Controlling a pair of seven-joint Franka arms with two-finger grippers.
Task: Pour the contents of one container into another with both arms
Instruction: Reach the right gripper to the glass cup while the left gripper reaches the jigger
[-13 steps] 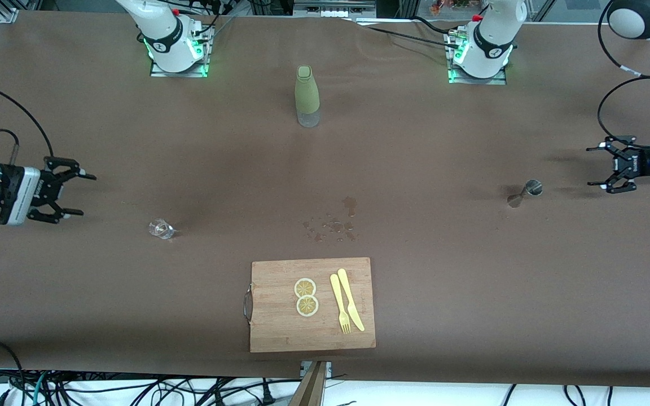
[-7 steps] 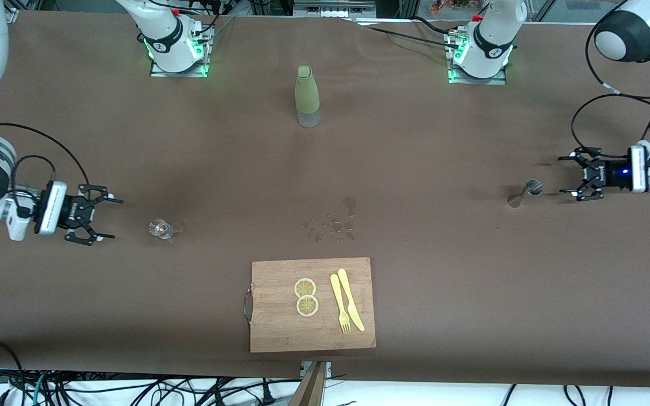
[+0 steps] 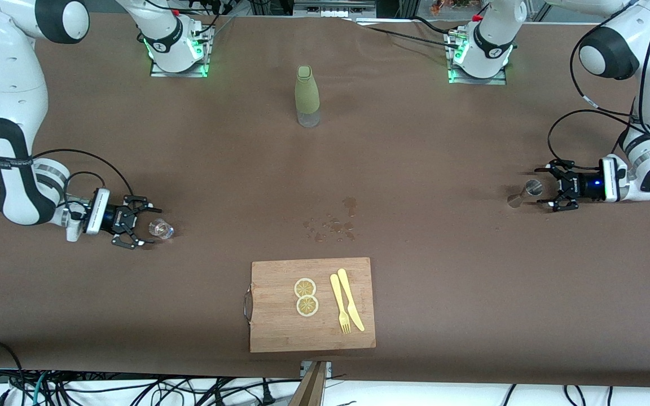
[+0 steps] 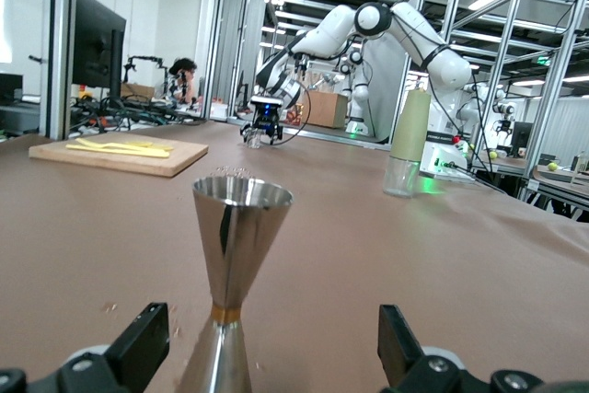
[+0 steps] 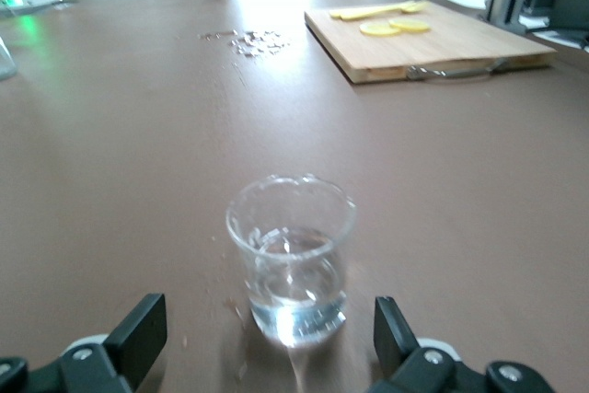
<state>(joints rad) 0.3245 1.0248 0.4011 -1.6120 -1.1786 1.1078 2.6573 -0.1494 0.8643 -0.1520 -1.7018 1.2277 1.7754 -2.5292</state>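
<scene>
The left tool (image 3: 550, 193) was held low over the worktop (image 3: 449, 270), just beside a metal jigger (image 3: 523, 194) toward the left arm's end, with its fingers (image 4: 138, 345) spread wide and nothing between them. In the left wrist view the jigger (image 4: 237, 273) was seen upright and centred between the two fingers, its upper cone opening upward and its long axis vertical; in the front view it appeared slanted, which was judged an effect of the high camera.

The right tool (image 3: 139, 224) was likewise held low, just beside a small clear glass (image 3: 161, 228) toward the right arm's end, its fingers (image 5: 136, 330) wide apart and empty. The glass (image 5: 293, 269) was seen upright with its mouth upward and a little clear liquid in the bottom; it was squat, so no strong long axis was evident.

The step in hand was judged to be the approach to both grasps. It would be done well if each tool were advanced straight until its vessel sat fully between the fingers, and closed only then. The jigger was judged best gripped at or just above its narrow waist, since a nudge to the wide cone could tip it. The glass was judged best gripped around mid-wall and kept level so that the liquid was not spilled.

A green bottle (image 3: 307, 96), a cutting board (image 3: 312, 304) and a patch of droplets (image 3: 333, 224) were also present.
</scene>
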